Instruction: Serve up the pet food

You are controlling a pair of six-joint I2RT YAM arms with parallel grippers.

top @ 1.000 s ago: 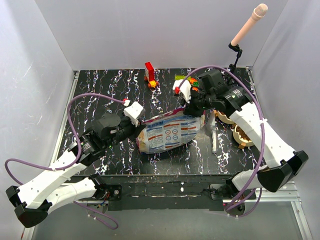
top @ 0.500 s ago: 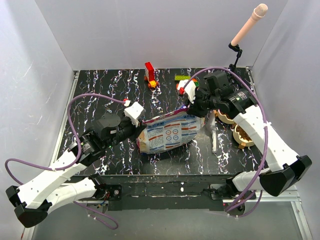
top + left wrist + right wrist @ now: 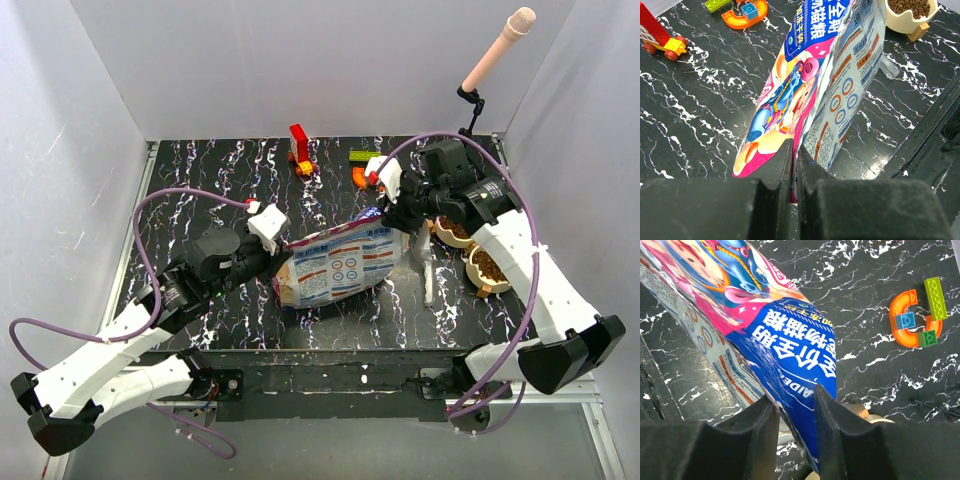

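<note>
Pet food [image 3: 486, 266] sits in two bowls [image 3: 469, 265] at right-centre of the overhead frame, beside the bag [image 3: 340, 262]. The bag is held at both ends over the desk [image 3: 200, 190], probably to steer its mouth toward them. The left tool [image 3: 794, 150] is pressed together on the bottom seam, its forearm low and outstretched. The right tool [image 3: 794, 397] pinches the blue top end, its wrist bent downward.

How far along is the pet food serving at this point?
Done, apparently: the far bowl and near bowl on the right both hold kibble. In hand: the bag is up off the table, the left gripper shut on one end, the right gripper with its fingers either side of the other; whether they grip is unclear. Left: probably just releasing the bag, if those portions are enough.
</note>
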